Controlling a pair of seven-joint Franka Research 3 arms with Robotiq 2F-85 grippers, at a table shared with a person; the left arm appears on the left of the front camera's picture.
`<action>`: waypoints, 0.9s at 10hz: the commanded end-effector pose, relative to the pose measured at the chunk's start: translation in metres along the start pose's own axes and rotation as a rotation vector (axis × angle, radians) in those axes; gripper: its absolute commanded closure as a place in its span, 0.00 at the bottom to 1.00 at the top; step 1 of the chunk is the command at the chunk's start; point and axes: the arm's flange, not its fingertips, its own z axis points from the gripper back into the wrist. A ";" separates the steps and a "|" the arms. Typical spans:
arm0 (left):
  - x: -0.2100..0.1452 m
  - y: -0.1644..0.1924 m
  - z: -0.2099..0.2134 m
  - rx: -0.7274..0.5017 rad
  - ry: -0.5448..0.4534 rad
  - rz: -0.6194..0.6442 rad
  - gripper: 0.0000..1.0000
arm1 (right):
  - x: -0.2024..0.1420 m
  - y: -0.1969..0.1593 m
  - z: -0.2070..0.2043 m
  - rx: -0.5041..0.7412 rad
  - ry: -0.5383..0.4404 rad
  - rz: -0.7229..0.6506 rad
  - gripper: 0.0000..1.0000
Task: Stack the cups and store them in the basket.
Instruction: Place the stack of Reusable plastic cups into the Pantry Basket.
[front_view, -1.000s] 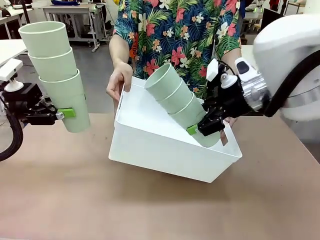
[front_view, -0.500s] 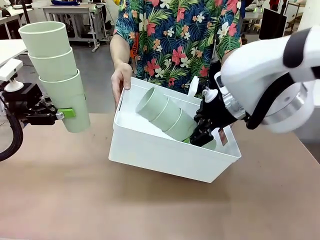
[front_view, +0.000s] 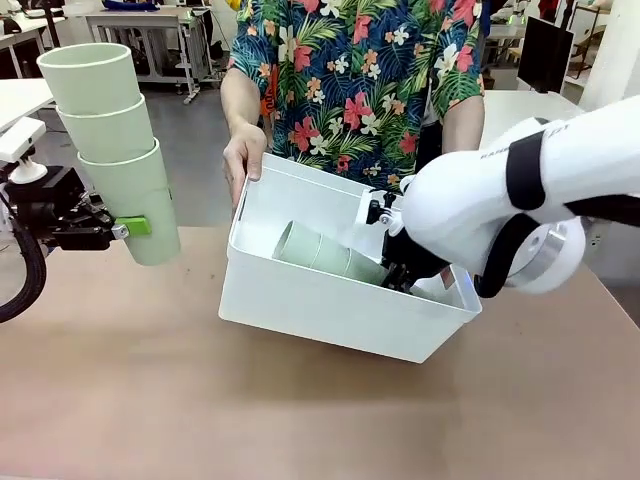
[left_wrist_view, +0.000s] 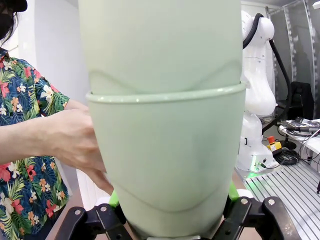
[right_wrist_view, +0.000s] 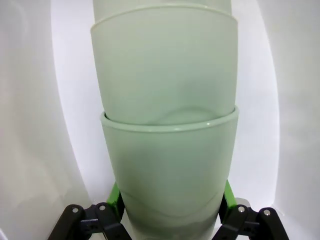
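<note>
Here, the left gripper (front_view: 138, 228) is closed on the lowest cup of a stack of three cups (front_view: 108, 140). Its green pads (left_wrist_view: 231, 191) press that cup's walls from both sides near the base. The stack is held in the air over the left edge of the table (front_view: 150, 390), mouths up and leaning a little toward the far-left corner, well apart from the basket (front_view: 320, 312). The basket sits near the middle of the table's far edge, turned at an angle to it. The right gripper (front_view: 397, 272) reaches down inside the basket and is closed on the bottom cup of a second stack of three cups (front_view: 318, 250), with a green pad (right_wrist_view: 114, 197) on either side of it. This stack lies almost flat along the basket's floor, mouths toward the basket's left end. The person's hand (front_view: 243, 158) grips the basket's rim at its far-left corner.
</note>
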 end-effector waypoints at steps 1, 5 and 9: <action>0.005 -0.001 0.000 -0.002 -0.006 -0.015 0.16 | 0.020 0.001 0.000 -0.024 0.028 -0.011 0.13; 0.005 -0.001 0.000 -0.002 -0.006 -0.015 0.16 | 0.016 0.006 0.005 -0.023 0.038 -0.020 0.00; 0.005 -0.001 0.000 -0.002 -0.006 -0.015 0.16 | 0.019 0.006 0.023 -0.009 -0.013 -0.032 0.00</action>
